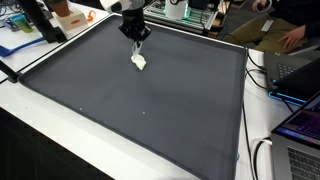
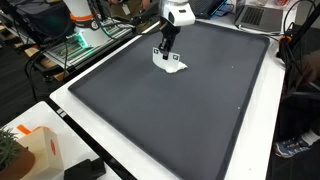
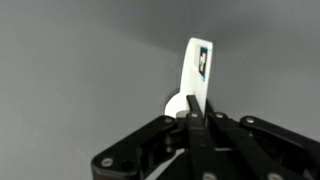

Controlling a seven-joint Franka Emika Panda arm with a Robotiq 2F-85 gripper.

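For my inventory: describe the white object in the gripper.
The white object is small, flat and elongated, plastic-looking, with a dark blue patch near its far end and a rounded near end. The shut gripper pinches it near one end. It sits low over the dark grey mat; contact with it cannot be told.

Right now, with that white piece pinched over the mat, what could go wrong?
The gripper pinches the white piece near one end, with the rest sticking out beyond the grip, so it could pivot or slip free. In an exterior view the white piece hangs close to the dark mat; going lower might jam or bend it.
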